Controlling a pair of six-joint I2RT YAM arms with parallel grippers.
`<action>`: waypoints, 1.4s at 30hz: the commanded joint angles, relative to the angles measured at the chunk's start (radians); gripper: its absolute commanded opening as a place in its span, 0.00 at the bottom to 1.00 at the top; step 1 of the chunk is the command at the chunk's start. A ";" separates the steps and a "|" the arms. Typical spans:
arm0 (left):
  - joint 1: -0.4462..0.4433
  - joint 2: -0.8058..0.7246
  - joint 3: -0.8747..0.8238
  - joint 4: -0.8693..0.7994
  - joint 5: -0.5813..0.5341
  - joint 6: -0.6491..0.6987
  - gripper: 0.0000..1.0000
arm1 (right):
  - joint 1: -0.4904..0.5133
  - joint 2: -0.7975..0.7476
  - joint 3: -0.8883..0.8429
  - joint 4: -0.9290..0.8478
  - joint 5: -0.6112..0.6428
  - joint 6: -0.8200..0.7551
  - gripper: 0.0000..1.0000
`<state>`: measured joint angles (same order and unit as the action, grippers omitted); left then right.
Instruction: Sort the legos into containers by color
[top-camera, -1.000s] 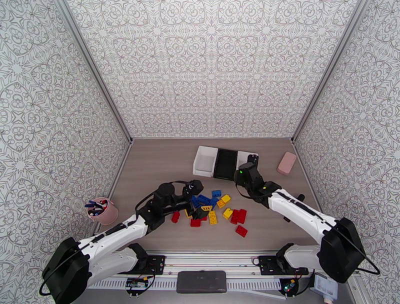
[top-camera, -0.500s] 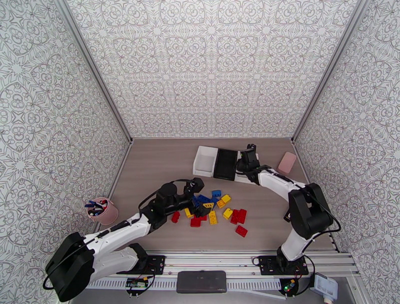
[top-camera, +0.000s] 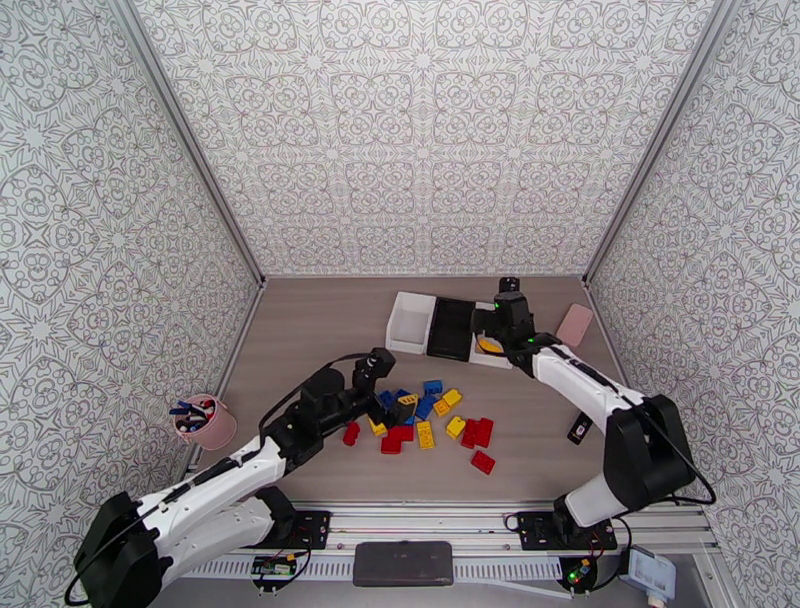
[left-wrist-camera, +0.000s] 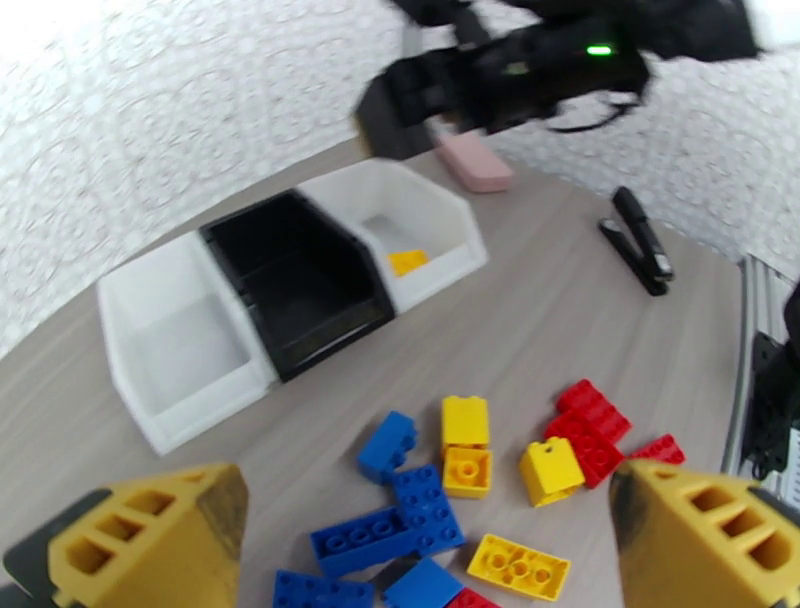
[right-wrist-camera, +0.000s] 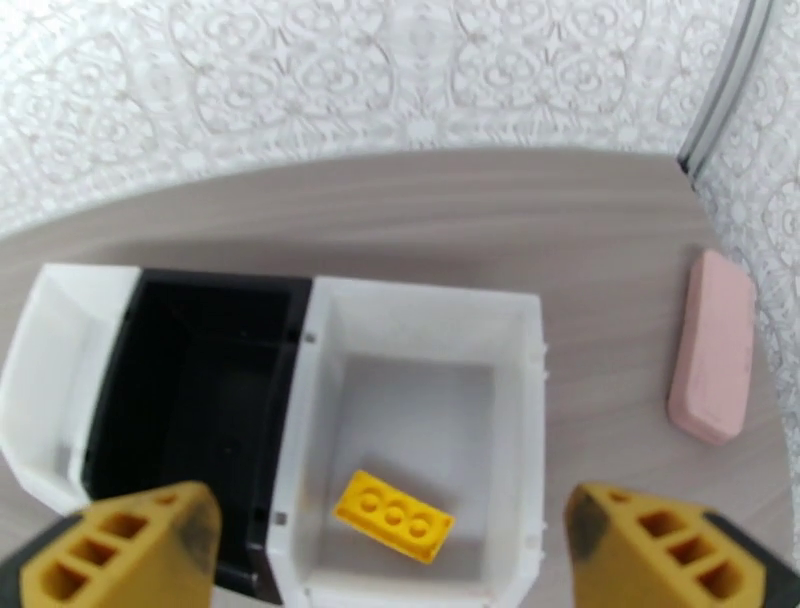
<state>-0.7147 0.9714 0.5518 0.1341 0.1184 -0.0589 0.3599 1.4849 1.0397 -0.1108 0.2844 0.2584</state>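
Now that the right jaws have parted, yellow lego (right-wrist-camera: 393, 515) in white bin (right-wrist-camera: 420, 293), left jaws spread wide.

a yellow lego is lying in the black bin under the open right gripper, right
No: the yellow lego lies in the white bin beside the black bin, under the open right gripper. The right wrist view shows it.

Left arm (top-camera: 240, 465) low, jaws spread; right arm (top-camera: 580, 375) stretched forward, jaws spread
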 joint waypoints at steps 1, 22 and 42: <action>-0.005 -0.041 0.061 -0.218 -0.270 -0.157 1.00 | 0.001 -0.108 -0.098 0.097 -0.202 -0.144 0.99; 0.223 0.223 0.247 -0.797 -0.288 -0.616 1.00 | 0.432 -0.231 -0.139 -0.082 -0.663 -0.645 1.00; 0.255 0.544 0.246 -0.713 -0.220 -0.584 0.66 | 0.470 -0.212 -0.124 -0.069 -0.648 -0.621 1.00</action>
<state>-0.4664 1.4914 0.7780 -0.6022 -0.1291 -0.6487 0.8242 1.2930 0.9005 -0.1669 -0.3687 -0.3668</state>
